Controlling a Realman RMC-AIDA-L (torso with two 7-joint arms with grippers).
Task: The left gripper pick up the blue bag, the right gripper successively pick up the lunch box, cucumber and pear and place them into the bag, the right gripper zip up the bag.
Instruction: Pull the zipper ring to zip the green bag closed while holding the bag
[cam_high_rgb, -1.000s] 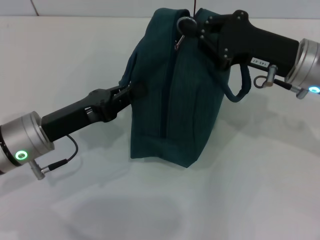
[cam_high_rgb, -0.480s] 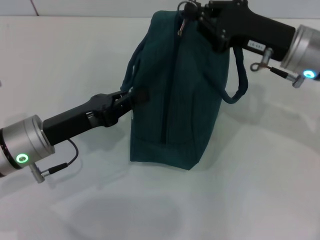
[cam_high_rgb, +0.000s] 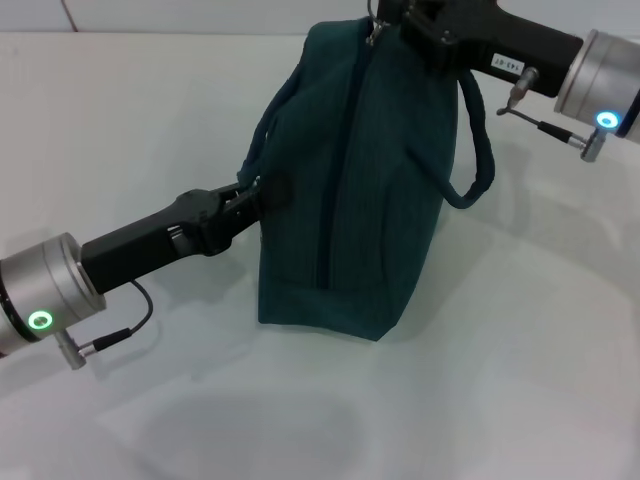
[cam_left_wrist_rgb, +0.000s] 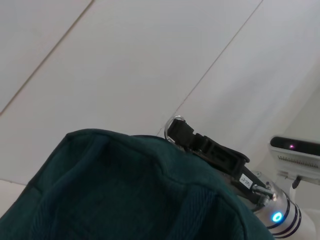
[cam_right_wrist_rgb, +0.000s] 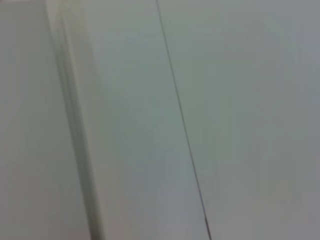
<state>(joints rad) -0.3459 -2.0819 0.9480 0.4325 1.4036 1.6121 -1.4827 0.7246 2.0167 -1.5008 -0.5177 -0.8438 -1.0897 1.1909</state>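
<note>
Standing upright on the white counter (cam_high_rgb: 520, 330), the large dark teal fabric bag (cam_high_rgb: 350, 200) had its zip line running down the side facing the head camera, closed along the length that showed. The left claw (cam_high_rgb: 258, 192) — black, two-fingered, on a black arm with a silver cylinder and green light — was clamped on the bag's left side, just where a padded loop handle (cam_high_rgb: 268, 120) met the fabric. The right claw (cam_high_rgb: 385, 18), black with a white label sticker, sat at the bag's top far end, closed on the silver ring zip pull (cam_high_rgb: 376, 32). A second loop handle (cam_high_rgb: 478, 150) hung loose on the bag's right side, below the right arm. From the left wrist view, the bag's top (cam_left_wrist_rgb: 125, 190) filled the foreground, with the right claw (cam_left_wrist_rgb: 176, 131) at its far edge — the ring glinting there. The right wrist view showed only pale blank surfaces.
</note>
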